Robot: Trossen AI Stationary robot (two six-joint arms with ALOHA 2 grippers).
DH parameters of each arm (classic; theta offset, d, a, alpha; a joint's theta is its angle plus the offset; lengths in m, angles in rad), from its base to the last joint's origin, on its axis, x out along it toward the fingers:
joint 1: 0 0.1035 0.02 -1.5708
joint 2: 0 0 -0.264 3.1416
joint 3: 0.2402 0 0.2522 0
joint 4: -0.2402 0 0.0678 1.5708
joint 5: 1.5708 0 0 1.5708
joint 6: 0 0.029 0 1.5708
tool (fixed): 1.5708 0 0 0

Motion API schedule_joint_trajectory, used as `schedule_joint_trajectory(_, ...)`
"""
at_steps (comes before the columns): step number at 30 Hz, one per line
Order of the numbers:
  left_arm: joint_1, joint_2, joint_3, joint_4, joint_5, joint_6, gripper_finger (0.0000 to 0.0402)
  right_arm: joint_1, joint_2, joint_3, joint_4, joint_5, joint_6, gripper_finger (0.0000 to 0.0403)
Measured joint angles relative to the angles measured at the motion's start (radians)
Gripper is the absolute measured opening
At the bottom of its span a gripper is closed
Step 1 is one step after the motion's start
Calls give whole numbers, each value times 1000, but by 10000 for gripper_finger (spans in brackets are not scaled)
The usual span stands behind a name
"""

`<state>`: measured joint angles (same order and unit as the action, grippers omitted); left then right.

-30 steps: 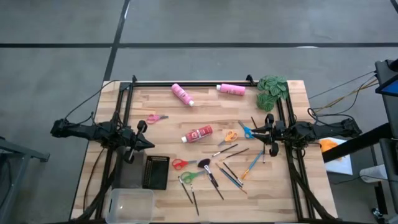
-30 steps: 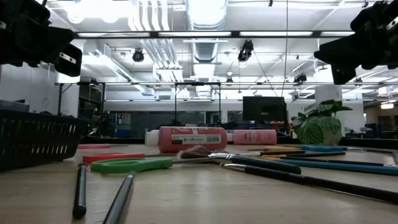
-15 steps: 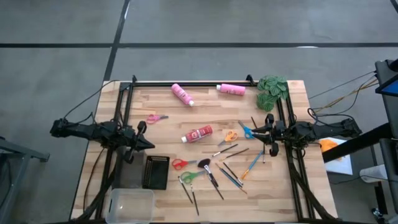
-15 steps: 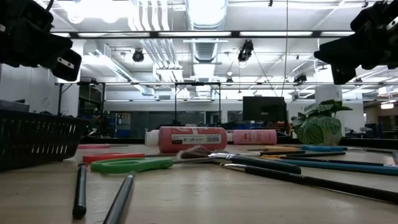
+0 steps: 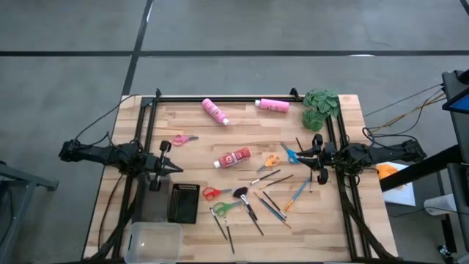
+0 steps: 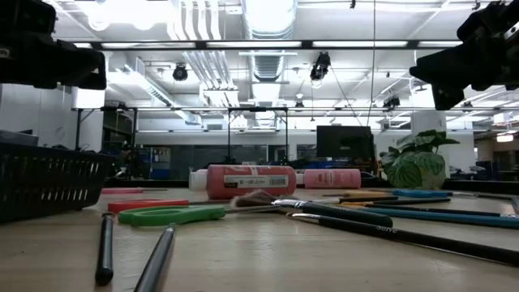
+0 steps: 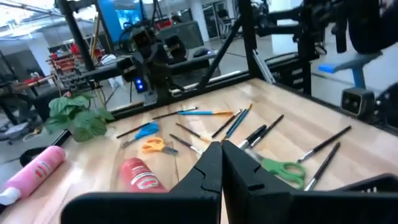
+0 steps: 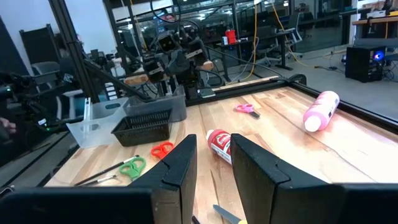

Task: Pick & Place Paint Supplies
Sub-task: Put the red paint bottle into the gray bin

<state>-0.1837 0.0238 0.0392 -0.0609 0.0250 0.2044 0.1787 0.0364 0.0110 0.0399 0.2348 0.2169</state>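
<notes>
Nothing picked yet, both arms hover, supplies loose on worktop (image 5: 242,125).
Left gripper (image 5: 178,169) fingers closed, empty; right gripper (image 5: 298,154) fingers slightly apart, empty, blue scissors (image 5: 290,154) just beside; next: descend and grasp.

A black mesh basket (image 5: 184,203), clear tub (image 5: 152,242) and leafy clump (image 5: 321,105) sit on the table (image 5: 220,143).

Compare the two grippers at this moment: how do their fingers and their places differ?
The left gripper has its fingers pressed shut, while the right gripper shows a gap between its fingers and holds nothing. The left gripper is near the black basket and pink scissors; the right gripper is by the blue scissors. Both hang above the table.
</notes>
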Motion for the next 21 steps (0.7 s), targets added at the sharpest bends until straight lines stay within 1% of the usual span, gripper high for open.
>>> schedule_joint_trajectory(2,-1,0,0,86,5,-71,0,0,0,0,0,0,0,95)
schedule_joint_trajectory(5,-1,0,0,291,1,-162,0,0,0,0,0,0,0,95)
schedule_joint_trajectory(6,-1,0,3,351,-9,-200,0,0,0,0,0,0,0,95)
schedule_joint_trajectory(7,-1,-1,16,372,-27,-224,0,0,0,0,0,0,0,95)
schedule_joint_trajectory(8,0,-1,38,359,-43,-235,0,0,0,0,0,0,0,95)
schedule_joint_trajectory(11,0,28,123,196,-77,-254,0,0,-1,0,0,0,0,95)
schedule_joint_trajectory(13,0,68,179,104,-86,-309,0,0,-1,0,0,0,0,95)
schedule_joint_trajectory(16,0,155,256,81,-85,-399,0,0,-1,0,0,0,0,95)
schedule_joint_trajectory(21,-1,358,389,30,-78,-421,0,0,0,0,0,0,0,95)
